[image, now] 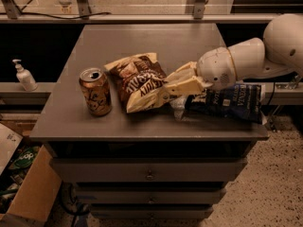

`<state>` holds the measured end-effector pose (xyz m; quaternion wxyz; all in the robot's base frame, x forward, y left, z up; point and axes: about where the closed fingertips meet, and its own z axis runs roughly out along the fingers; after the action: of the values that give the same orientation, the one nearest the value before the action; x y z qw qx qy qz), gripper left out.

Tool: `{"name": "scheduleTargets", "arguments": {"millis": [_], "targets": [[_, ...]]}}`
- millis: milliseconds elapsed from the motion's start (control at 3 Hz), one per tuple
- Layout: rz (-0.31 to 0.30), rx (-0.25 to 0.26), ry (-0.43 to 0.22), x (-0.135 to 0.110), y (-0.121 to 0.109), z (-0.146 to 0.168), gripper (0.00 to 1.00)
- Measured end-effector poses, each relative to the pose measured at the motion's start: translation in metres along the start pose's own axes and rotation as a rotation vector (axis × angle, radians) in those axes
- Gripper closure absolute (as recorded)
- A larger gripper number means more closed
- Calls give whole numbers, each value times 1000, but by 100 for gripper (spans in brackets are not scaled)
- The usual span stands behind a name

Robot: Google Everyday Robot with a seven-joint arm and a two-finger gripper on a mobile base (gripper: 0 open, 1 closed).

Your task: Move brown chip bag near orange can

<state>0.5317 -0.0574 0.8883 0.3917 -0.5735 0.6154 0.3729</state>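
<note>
The brown chip bag [137,79] lies tilted in the middle of the grey table [142,37], its cream-yellow end towards the front. My gripper [164,94] reaches in from the right and is shut on the bag's right edge. The orange can [95,91] stands upright just left of the bag, with a small gap between them. The white arm [246,60] comes in from the upper right.
A dark blue chip bag [229,102] lies on the table's right front, partly under the arm. A soap bottle [23,75] stands on a ledge to the left. A cardboard box [28,193] sits on the floor at the lower left. Drawers are below the tabletop.
</note>
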Motion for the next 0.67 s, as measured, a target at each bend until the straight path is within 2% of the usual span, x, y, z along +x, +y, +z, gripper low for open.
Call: {"name": "scheduleTargets", "arguments": {"millis": [333,667], "targets": [[-41,-42,-44,-12,10,8,100],[-57,-63,-79,-18,17,19,100]]}}
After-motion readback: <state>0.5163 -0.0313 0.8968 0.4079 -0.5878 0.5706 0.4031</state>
